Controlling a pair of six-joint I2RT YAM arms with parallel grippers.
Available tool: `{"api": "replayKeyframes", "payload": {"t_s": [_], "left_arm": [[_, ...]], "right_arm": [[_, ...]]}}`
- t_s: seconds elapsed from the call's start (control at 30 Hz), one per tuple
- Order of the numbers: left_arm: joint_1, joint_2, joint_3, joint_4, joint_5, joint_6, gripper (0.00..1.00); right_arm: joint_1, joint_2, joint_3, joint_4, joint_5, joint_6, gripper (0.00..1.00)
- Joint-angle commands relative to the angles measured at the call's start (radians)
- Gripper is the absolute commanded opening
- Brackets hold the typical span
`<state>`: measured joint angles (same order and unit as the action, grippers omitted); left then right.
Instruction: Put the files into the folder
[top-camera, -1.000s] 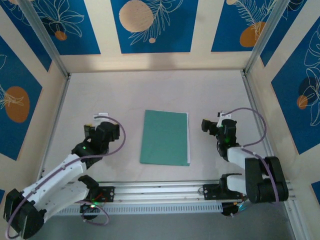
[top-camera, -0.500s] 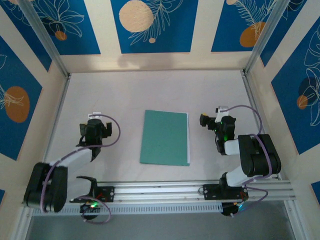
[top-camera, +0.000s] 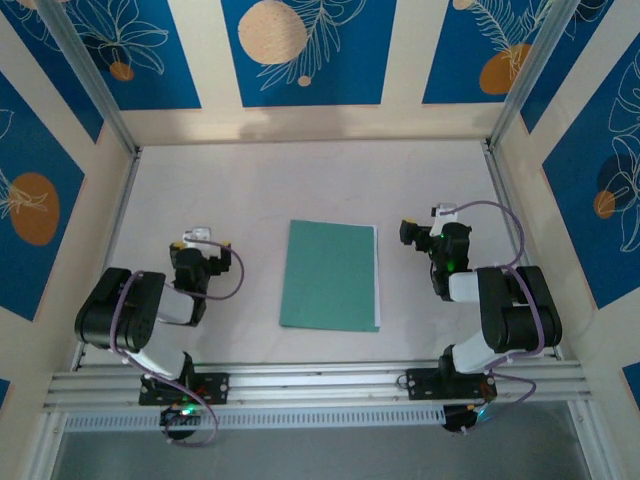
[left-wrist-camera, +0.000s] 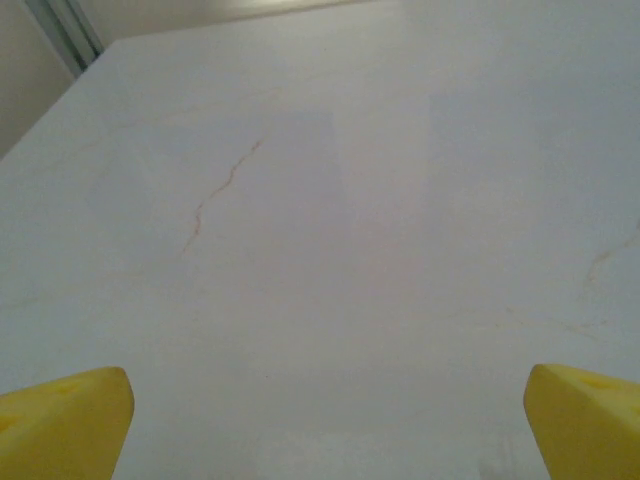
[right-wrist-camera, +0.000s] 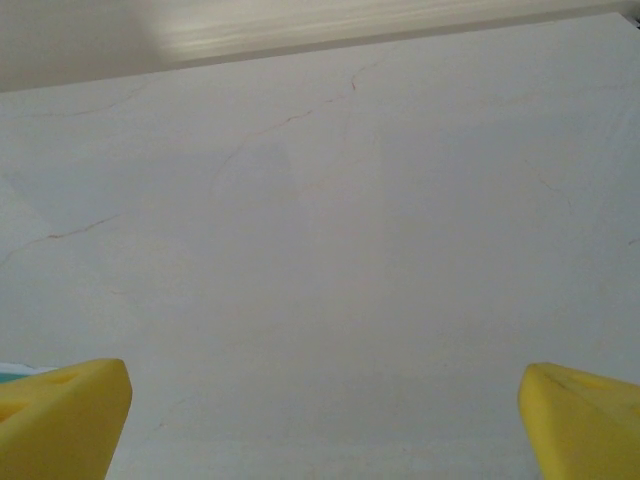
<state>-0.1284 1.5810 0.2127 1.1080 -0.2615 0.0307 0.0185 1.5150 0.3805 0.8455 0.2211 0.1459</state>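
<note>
Both arms have folded back toward the frame's bottom, left tool (left-wrist-camera: 322, 425) and right tool (right-wrist-camera: 322, 420) gaping wide, empty. The teal folder (top-camera: 329, 276) lies closed at centre, the files (top-camera: 377, 285) showing as a white edge along its right side. The job looks finished.

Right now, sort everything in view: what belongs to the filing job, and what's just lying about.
Job: teal folder; files, a white edge along its right side; left hand, right hand, both open.
Just there: table; metal rail; patterned walls.
</note>
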Motion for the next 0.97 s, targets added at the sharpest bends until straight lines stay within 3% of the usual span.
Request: {"api": "replayKeyframes", "payload": {"t_s": [0.0, 0.07, 0.13, 0.2, 0.93], "left_arm": [[0.013, 0.006, -0.007, 0.182, 0.007, 0.001, 1.0], [0.026, -0.009, 0.035, 0.08, 0.0, -0.02, 1.0], [0.058, -0.015, 0.096, -0.047, 0.089, -0.031, 1.0], [0.068, -0.021, 0.15, -0.158, 0.111, -0.03, 1.0], [0.062, -0.019, 0.131, -0.116, 0.091, -0.029, 1.0]], "right_arm": [[0.003, 0.005, 0.01, 0.006, 0.02, -0.009, 0.99], [0.003, 0.005, 0.01, 0.006, 0.019, -0.01, 0.99], [0.004, 0.006, 0.012, 0.005, 0.02, -0.009, 0.99], [0.003, 0.007, 0.012, 0.005, 0.021, -0.009, 0.99], [0.008, 0.008, 0.014, 0.003, 0.026, -0.015, 0.99]]}}
